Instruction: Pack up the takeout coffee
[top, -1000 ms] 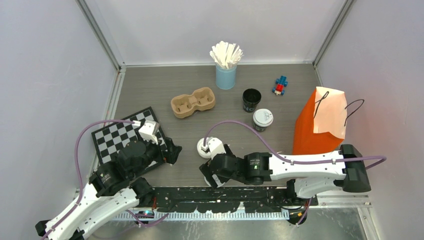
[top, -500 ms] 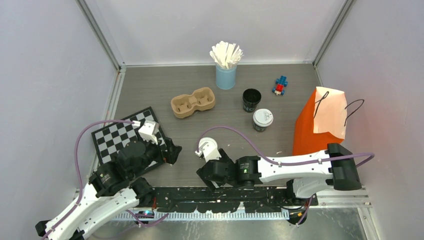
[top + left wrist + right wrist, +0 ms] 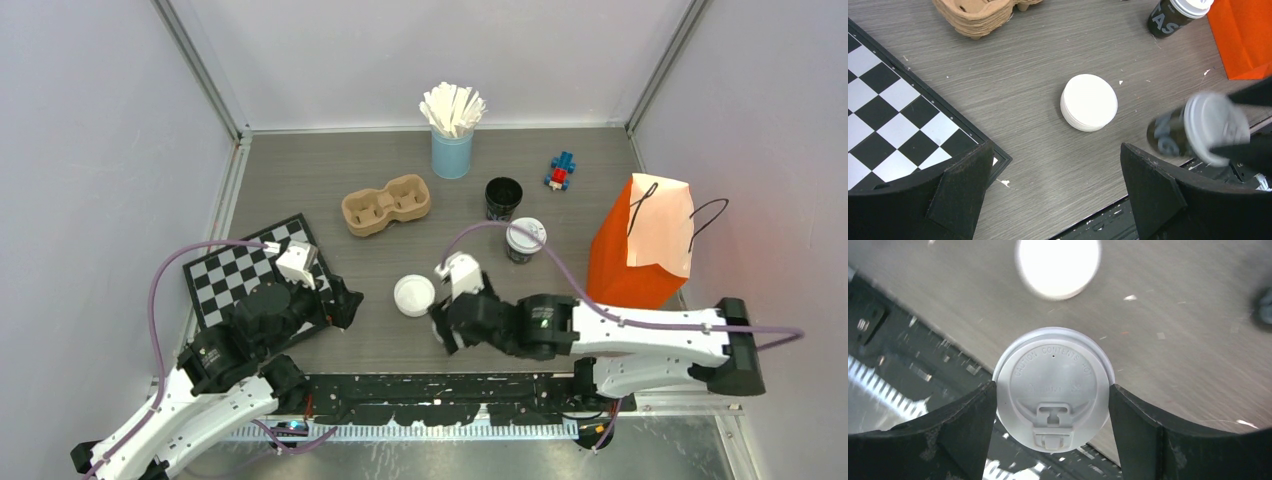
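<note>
Shifted rightward, the right jaws clasp a lidded coffee cup (image 3: 1053,385).

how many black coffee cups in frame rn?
3. Open cup near the block toy; lidded cup beside the orange bag; held cup in the right gripper. Bag could hide more.

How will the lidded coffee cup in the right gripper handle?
The lidded coffee cup sits clamped in the right gripper; its smooth plastic lid could slip or pop off. The paper wall probably dents if squeezed hard.
</note>
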{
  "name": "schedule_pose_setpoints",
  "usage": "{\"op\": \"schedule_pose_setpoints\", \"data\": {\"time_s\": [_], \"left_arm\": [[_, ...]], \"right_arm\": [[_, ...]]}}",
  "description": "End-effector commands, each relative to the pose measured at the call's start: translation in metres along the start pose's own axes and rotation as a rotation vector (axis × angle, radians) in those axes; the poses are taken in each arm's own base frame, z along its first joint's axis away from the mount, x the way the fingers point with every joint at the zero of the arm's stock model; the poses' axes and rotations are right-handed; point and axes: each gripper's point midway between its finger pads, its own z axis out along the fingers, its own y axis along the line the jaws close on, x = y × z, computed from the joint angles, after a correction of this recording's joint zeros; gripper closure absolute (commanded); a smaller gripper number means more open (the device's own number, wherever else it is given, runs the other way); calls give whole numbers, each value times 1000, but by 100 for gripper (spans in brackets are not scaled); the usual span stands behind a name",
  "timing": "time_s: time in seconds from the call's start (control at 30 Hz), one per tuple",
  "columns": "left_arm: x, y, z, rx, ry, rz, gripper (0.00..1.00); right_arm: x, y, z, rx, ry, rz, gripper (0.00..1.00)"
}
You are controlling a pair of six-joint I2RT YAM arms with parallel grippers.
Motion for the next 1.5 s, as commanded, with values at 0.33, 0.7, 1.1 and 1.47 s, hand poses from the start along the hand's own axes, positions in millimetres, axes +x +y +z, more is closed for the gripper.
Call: {"op": "schedule_pose_setpoints", "data": {"time_s": [0.33, 0.7, 1.1, 1.47], "left_arm": [[2, -5, 6, 17, 17, 17, 0], [5, -7, 7, 27, 22, 12, 0], [3, -5, 5, 25, 12, 9, 0], [5, -5, 6, 20, 25, 15, 0]], "right_arm": [[-110, -171, 35, 293, -149, 180, 20], [-132, -217, 123, 326, -20, 251, 17], [-152, -236, 165, 327, -1, 266, 13], [-165, -239, 161, 331, -17, 246, 6]]}}
